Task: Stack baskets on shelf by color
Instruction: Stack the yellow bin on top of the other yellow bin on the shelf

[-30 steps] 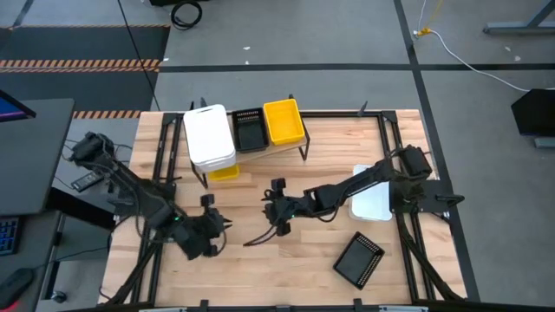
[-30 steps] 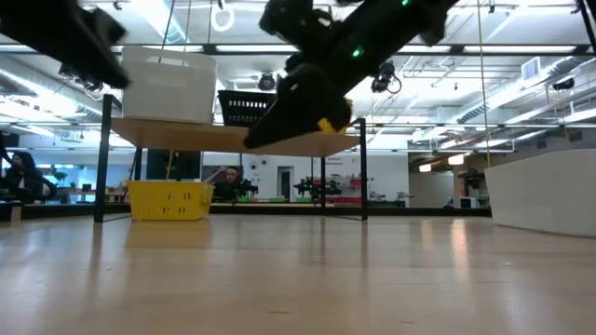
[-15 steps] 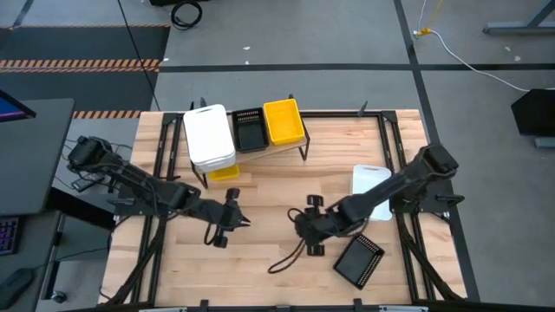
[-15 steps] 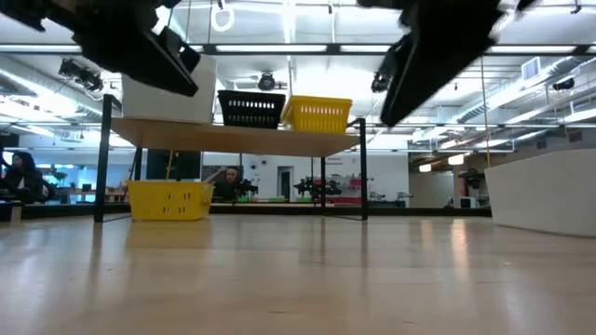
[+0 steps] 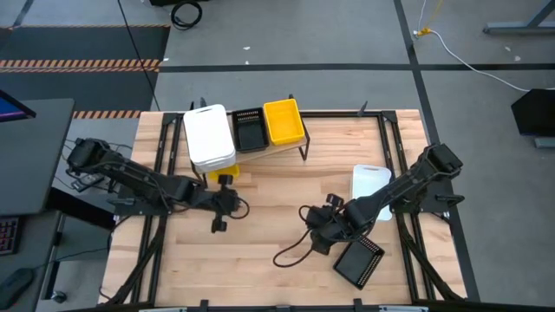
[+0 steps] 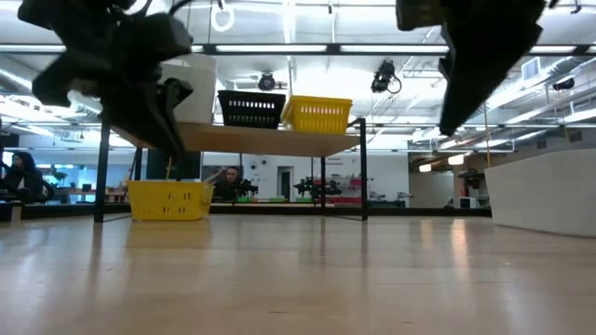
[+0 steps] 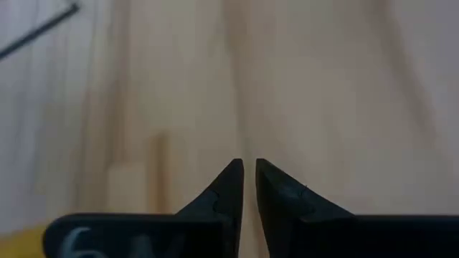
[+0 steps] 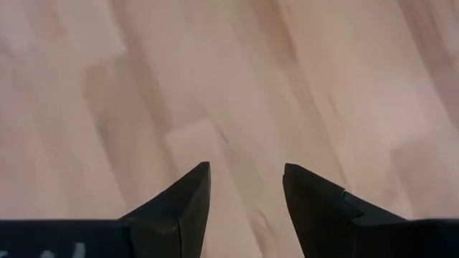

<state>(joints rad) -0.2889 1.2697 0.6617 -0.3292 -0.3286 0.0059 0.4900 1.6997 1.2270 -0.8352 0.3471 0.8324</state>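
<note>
On shelf (image 5: 286, 146): three baskets; three elsewhere. Black basket (image 5: 359, 260) beside parted, empty right claw (image 5: 324, 227); left claw (image 5: 227, 206) nearly closed, empty.

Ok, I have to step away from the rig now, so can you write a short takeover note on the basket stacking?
Left end effector: nearly shut, empty, near the shelf.
Right end effector: open, empty, beside the loose black basket.
Done: white stack, black basket and yellow basket sit on the shelf.
Left: yellow basket under the shelf, white basket on the table's right, and the loose black one.
</note>
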